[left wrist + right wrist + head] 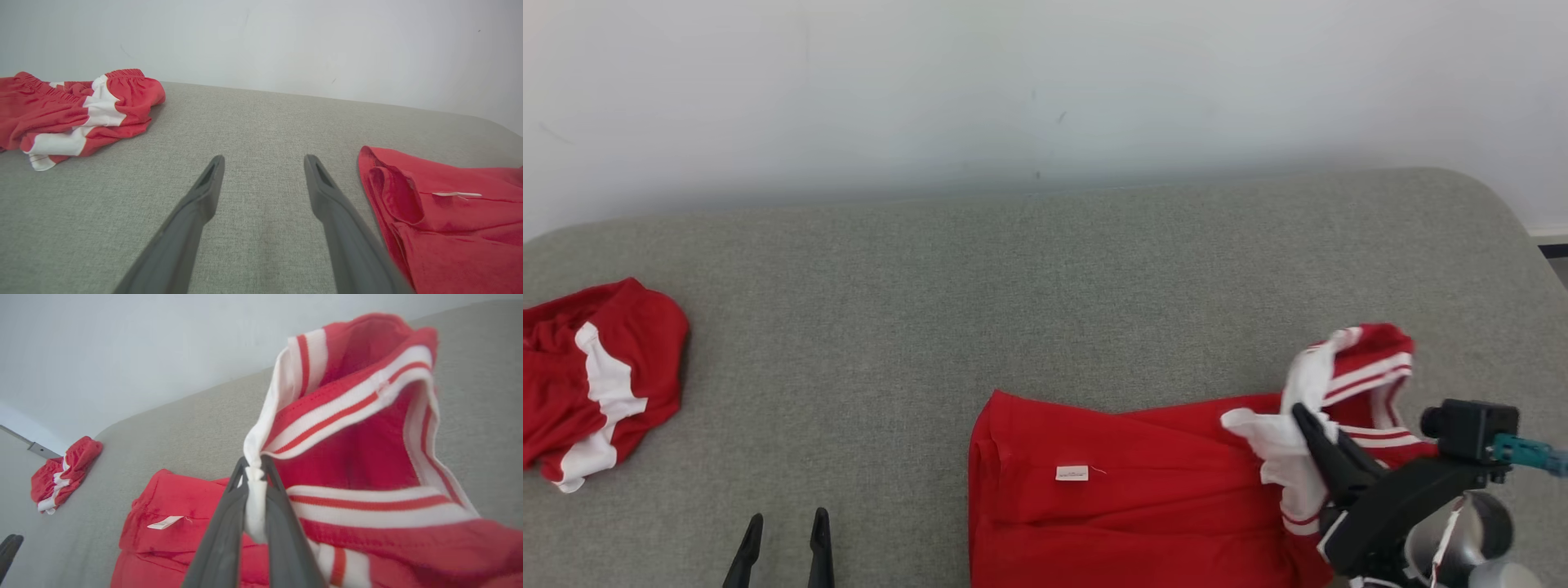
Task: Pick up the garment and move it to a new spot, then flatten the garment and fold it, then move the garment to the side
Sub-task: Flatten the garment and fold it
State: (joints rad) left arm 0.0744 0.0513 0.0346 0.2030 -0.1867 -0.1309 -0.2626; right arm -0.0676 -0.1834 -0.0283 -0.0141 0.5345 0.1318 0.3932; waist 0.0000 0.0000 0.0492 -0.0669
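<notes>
**Left end effector (788, 527) open, right end effector (1308, 426) clamped**

The left end effector sits low at the lower left of the head view, its two dark fingers parted and pointing forward. The right end effector angles up from the lower right, fingers pressed together on a white fold of the garment (359, 465).

Bright even light, soft shadows — blurred wrist-view edges

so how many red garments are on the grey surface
2. The spread garment lies near right, its white trim pinched in the right gripper; the bunched garment sits at the far left, partly cut off by the frame.
</notes>
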